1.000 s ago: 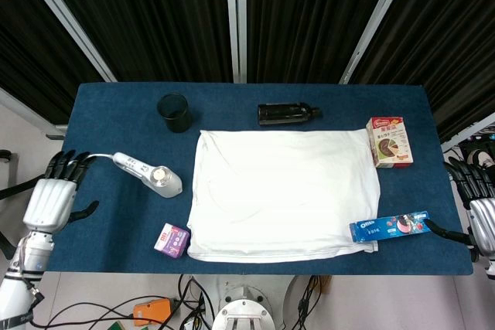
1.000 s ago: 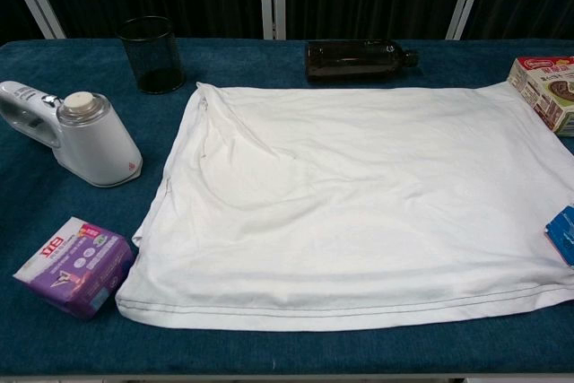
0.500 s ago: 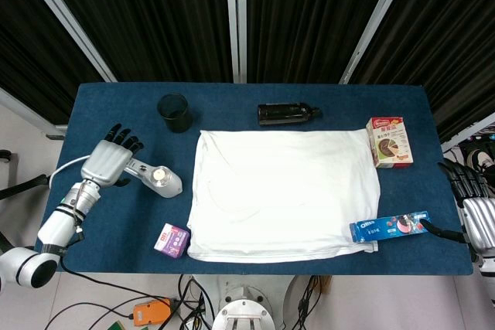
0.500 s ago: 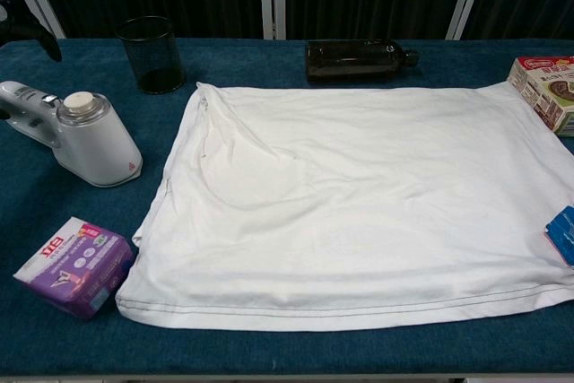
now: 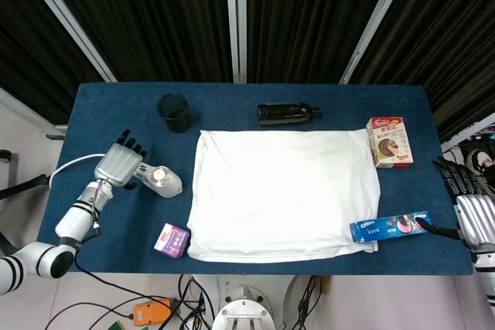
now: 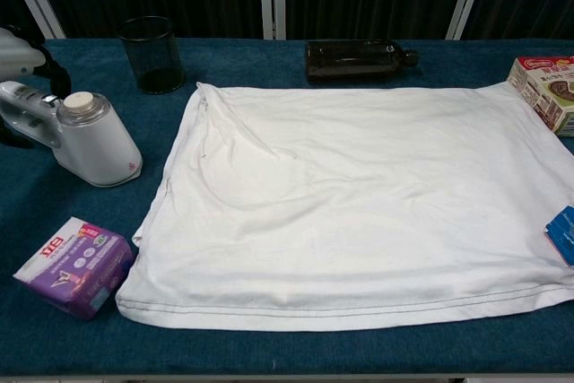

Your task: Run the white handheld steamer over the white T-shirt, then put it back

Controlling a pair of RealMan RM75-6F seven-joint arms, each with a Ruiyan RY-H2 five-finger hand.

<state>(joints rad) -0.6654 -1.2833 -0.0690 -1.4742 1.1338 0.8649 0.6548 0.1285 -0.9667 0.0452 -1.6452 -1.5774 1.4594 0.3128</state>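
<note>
While the steamer (image 5: 157,178) lies left of the shirt (image 5: 282,193), my left hand (image 5: 118,165) sits over its handle, fingers spread, grip unclear; right hand (image 5: 472,218) idle, open.

Left hand (image 5: 118,165) at the middle left of the head view, fingers extended and pointing up-frame, forearm running to the lower left corner; right hand (image 5: 470,218) at the right edge, fingers spread

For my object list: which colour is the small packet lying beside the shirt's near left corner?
Purple with white, the small packet shows best in the chest view.
</note>
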